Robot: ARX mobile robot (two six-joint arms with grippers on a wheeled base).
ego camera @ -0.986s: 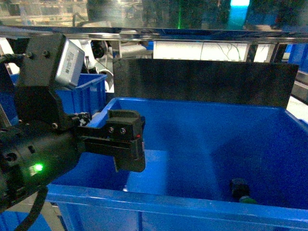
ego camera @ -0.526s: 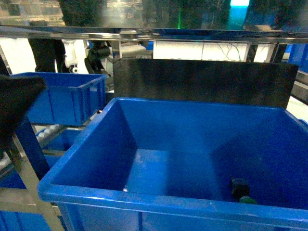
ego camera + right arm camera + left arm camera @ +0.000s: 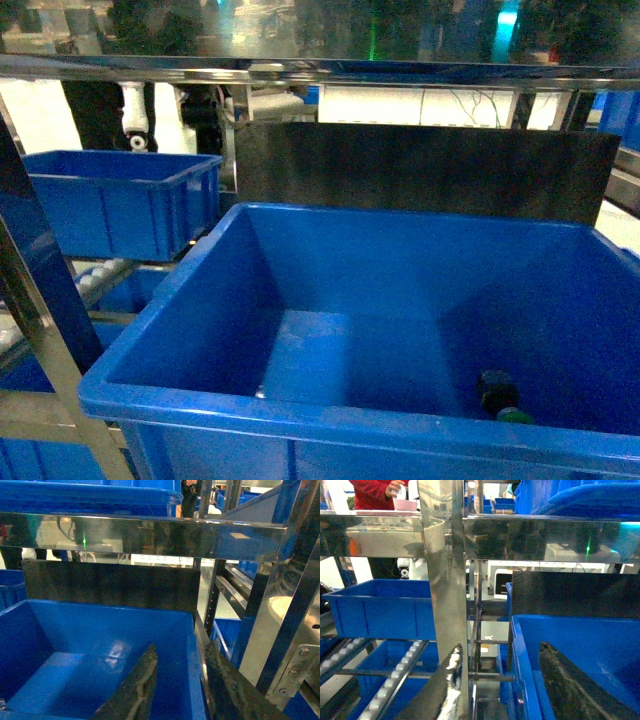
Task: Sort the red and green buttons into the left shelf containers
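Head view: green button (image 3: 498,392) in bin (image 3: 300,415); both arms' fingers (image 3: 560,680) apart, empty.

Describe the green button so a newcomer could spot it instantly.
Start at the large blue bin filling the head view, in front of the black panel. Look at its floor near the front right corner: the green button is the only item inside, a small dark body with a green cap.

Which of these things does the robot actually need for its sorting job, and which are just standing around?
Part of the job:
- green button, lying in the near right corner of the big bin
- big blue bin in front
- smaller blue bin to its left

Just standing around:
- black panel behind the big bin
- metal shelf frame
- person in red in the background
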